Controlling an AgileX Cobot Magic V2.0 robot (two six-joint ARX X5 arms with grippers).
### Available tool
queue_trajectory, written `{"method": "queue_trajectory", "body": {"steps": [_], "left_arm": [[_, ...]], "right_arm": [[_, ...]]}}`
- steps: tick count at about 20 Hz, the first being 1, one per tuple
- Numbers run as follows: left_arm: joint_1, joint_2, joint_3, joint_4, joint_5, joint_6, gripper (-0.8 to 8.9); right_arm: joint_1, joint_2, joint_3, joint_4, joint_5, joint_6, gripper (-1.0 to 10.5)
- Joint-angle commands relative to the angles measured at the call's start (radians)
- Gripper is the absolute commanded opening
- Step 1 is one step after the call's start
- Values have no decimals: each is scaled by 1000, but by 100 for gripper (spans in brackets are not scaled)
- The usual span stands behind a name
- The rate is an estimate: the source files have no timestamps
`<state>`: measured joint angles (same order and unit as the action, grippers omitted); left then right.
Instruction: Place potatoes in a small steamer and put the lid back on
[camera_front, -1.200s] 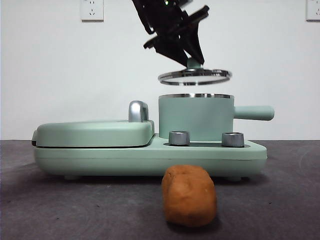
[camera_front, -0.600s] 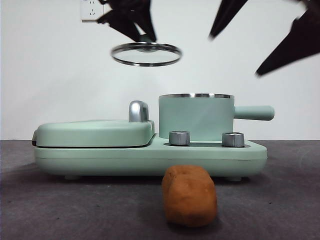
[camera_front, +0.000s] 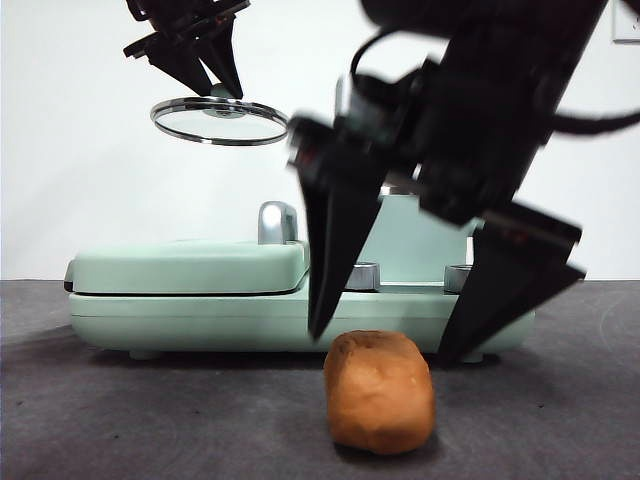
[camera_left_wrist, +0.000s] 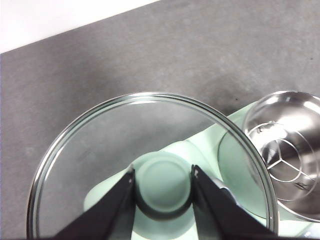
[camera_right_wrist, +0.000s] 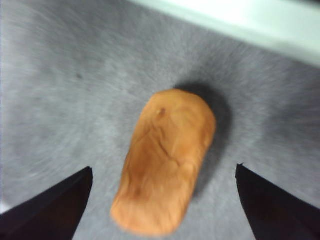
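Observation:
The orange-brown potato (camera_front: 380, 392) lies on the dark table in front of the cooker; the right wrist view shows it (camera_right_wrist: 165, 160) between that gripper's jaws. My right gripper (camera_front: 395, 340) is open, jaws spread wide just above and on either side of the potato, not touching it. My left gripper (camera_front: 215, 85) is shut on the green knob (camera_left_wrist: 163, 185) of the glass lid (camera_front: 220, 122) and holds it high above the griddle cover. The mint-green steamer pot (camera_front: 430, 240) is mostly hidden behind the right arm; its open steel inside (camera_left_wrist: 287, 150) shows in the left wrist view.
The mint-green cooker base (camera_front: 200, 315) spans the table, with the flat griddle cover (camera_front: 190, 265), its chrome handle (camera_front: 277, 222) and steel dials (camera_front: 462, 278). Wall sockets sit on the white wall behind.
The left gripper carried the lid off the pot, up and to the left. The right arm came down from the upper right, and its open jaws now straddle the potato.

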<state>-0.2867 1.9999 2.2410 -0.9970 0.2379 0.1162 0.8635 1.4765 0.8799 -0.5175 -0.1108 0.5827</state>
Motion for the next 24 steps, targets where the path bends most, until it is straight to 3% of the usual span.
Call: {"method": "queue_trajectory", "body": {"steps": [1,3,6,7,12,16,18,24], "left_arm": [[5,-10,37,24,6,3,15],[10,-10,37,24,6,3,15],[13,-10,37,24,6,3,15],[16,-10,37,25,6,3,15],[25,-10,37,24,6,3,15],[25,-10,37,26,6,3,15],[25,-10,37,30,6,2,15],[24,-10,37,32,6,-5,15]], "right_arm": [[14,67,18,27,2,20,457],[14,108,18,46,3,19,433],[14,128,18,65,3,18,141],[14,126,19,70,-4,18,93],[-20,116,157,-46,-108,-16,88],[-109,118,427,-277,-106,-180,86],[-176,127,556,-317,-97,-244,58],[-372,311,915,-451,-97,-359,46]]}}
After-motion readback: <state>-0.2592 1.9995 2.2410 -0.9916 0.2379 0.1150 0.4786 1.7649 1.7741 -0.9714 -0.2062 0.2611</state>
